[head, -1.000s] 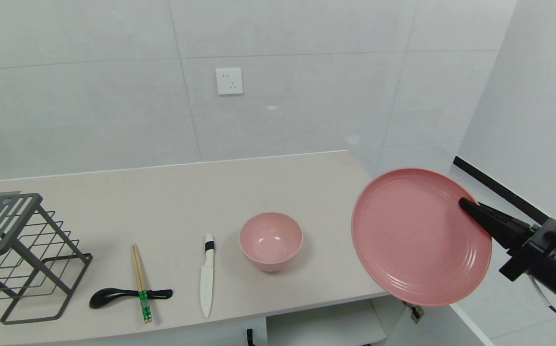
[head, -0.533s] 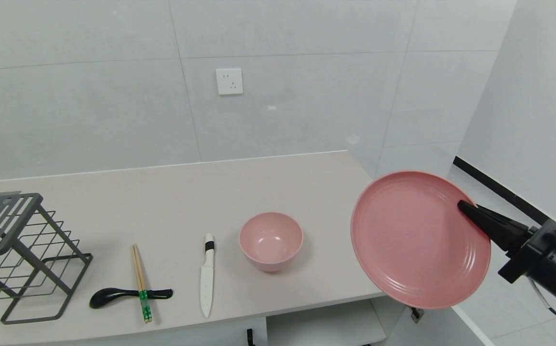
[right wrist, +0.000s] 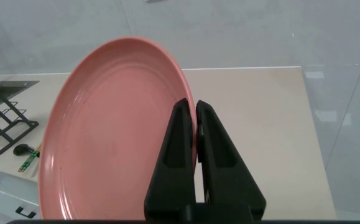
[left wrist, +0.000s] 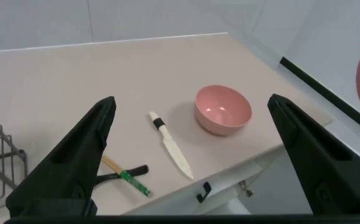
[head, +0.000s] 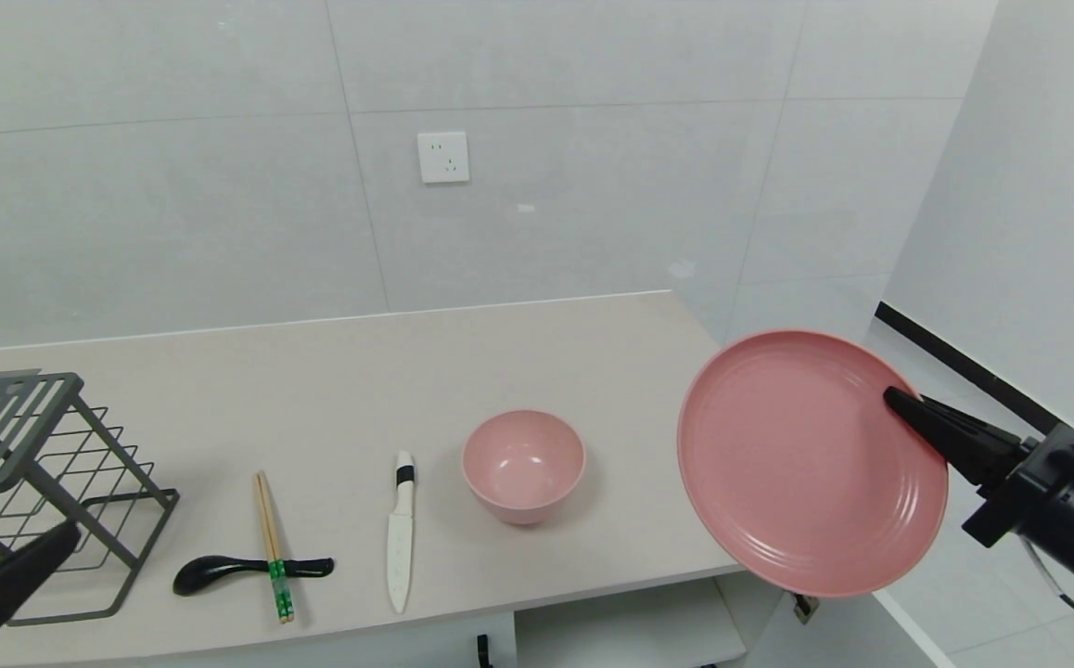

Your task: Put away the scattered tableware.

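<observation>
Your right hand point(head: 891, 397) is pinched narrow on the rim of the pink plate point(head: 797, 464), gripping its right edge. The plate is tilted and up in the air, spreading left of that hand, off the right end of the desk point(head: 314, 390) and not touching it. Your left hand point(left wrist: 191, 102) is spread wide and holds nothing, sitting low just in front of the wire rack point(head: 27, 464). The chopsticks point(head: 272, 547) lie across the black spoon point(head: 240, 568), right of the left hand and the closest items to it. The knife point(head: 400, 531) lies flat farther right. The pink bowl point(head: 523, 464) stands upright just past the knife, between your two hands and well apart from both.
</observation>
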### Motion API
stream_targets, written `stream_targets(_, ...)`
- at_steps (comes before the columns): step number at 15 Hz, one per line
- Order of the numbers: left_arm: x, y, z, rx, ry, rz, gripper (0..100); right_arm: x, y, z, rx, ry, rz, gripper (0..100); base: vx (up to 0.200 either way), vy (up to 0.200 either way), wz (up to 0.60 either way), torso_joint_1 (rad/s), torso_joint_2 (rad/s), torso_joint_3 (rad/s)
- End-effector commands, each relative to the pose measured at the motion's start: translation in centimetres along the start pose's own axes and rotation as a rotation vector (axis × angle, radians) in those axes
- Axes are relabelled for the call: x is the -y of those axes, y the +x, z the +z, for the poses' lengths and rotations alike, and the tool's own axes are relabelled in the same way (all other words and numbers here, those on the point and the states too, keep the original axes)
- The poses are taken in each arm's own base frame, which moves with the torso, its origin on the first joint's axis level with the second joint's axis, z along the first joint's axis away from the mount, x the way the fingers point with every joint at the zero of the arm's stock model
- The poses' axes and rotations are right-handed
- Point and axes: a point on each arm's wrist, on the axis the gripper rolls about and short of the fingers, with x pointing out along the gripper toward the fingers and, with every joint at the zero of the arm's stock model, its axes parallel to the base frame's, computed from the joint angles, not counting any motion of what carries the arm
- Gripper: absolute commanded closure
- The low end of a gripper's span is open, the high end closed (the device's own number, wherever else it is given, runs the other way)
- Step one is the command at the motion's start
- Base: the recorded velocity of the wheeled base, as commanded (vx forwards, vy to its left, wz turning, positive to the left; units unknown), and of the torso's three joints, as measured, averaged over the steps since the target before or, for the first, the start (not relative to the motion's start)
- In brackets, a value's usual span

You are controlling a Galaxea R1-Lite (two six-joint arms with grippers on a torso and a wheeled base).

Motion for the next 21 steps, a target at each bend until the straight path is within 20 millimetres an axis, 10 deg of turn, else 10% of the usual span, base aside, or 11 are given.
stream_targets(1,-1.3,5.7,1.2,-0.082,-0.023,0.007,0,0.0,0.0,0.0,-0.001,0.000,0.000,100,0.000,0.000,0.00,0.000,0.00,0.000)
stream_targets(7,-2.7,11.3,-0.6,-0.283,-0.072,0.016,0,0.1,0.0,0.0,-0.002,0.001,-0.003,100,0.000,0.000,0.00,0.000,0.00,0.000)
stream_targets(21,1.1,21.8,-4.0,-0.423,-0.080,-0.160,0,0.1,0.0,-0.1,-0.006,0.003,-0.006,100,0.000,0.000,0.00,0.000,0.00,0.000)
